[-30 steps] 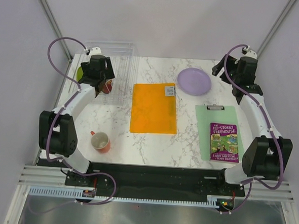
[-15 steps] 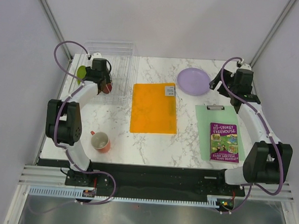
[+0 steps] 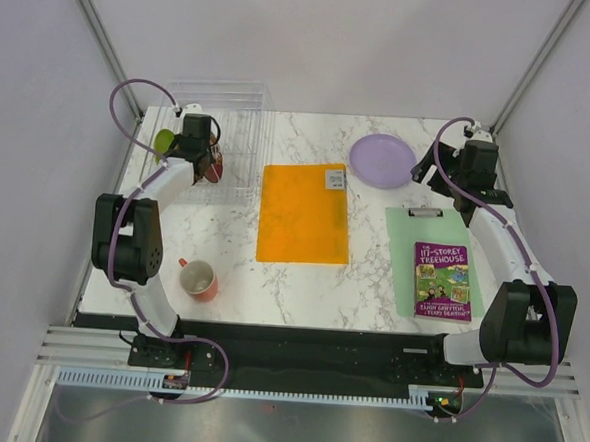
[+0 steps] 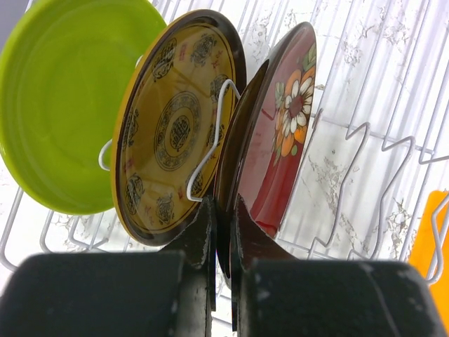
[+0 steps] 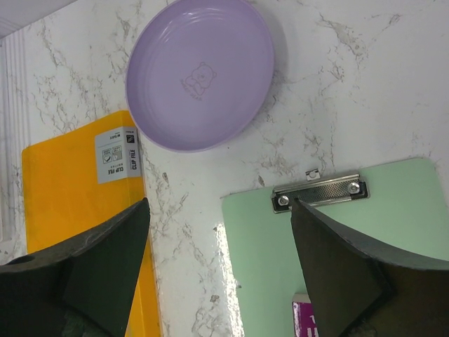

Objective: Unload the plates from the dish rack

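The clear dish rack (image 3: 243, 118) stands at the back left, its wire dividers (image 4: 365, 140) holding four upright plates: lime green (image 4: 63, 98), yellow patterned (image 4: 175, 126), dark brown and dark red flowered (image 4: 280, 140). My left gripper (image 4: 223, 210) is shut on the lower rim of the dark brown plate, one finger on each face. From above, the left gripper (image 3: 201, 153) sits inside the rack beside the green plate (image 3: 164, 141). The lavender plate (image 5: 200, 74) lies flat on the table at the back right. My right gripper (image 5: 219, 210) hangs open and empty just short of it.
An orange folder (image 3: 303, 214) lies mid-table next to the rack. A green clipboard (image 5: 337, 239) carrying a purple book (image 3: 442, 280) lies at the right, under my right gripper. A red mug (image 3: 199, 278) stands front left.
My left gripper has reached into the rack and closed from wide open onto the dark brown plate's rim. The right arm has drawn back slightly from the table's far edge.
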`<state>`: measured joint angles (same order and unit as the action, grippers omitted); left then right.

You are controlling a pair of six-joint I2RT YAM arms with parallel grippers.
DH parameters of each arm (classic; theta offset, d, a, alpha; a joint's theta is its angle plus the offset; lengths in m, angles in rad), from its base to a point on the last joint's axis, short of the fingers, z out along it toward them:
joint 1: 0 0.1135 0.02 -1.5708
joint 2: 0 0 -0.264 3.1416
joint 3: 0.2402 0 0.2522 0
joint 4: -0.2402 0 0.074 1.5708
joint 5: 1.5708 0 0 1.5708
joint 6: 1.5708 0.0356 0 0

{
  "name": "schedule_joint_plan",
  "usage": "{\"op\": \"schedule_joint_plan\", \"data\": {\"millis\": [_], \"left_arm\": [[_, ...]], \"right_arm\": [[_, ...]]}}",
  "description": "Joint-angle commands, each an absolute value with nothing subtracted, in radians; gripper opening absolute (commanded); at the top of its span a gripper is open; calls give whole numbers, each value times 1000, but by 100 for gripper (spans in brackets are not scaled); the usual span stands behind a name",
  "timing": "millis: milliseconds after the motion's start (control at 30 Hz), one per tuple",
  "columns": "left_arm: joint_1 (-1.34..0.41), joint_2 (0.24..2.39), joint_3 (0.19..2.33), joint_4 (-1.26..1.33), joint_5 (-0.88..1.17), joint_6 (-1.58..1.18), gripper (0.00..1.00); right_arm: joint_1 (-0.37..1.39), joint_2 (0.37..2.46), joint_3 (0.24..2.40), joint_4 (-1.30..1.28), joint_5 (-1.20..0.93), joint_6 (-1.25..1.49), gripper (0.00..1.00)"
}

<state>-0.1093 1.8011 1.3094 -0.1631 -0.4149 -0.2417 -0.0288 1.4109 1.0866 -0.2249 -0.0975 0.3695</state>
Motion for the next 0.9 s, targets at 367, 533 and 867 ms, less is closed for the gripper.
{"op": "schedule_joint_plan", "data": {"millis": [367, 533, 867], "left_arm": [[-250, 1628, 1437, -15, -797, 118, 2], [-273, 1516, 1413, -99, -732, 37, 2], [-276, 1388, 1384, -291, -192, -336, 2]], "right_arm": [[-18, 1388, 1085, -236, -118, 345, 89], [20, 1382, 1129, -245, -176, 351, 88], [290, 1479, 1216, -31, -371, 540, 88]]}}
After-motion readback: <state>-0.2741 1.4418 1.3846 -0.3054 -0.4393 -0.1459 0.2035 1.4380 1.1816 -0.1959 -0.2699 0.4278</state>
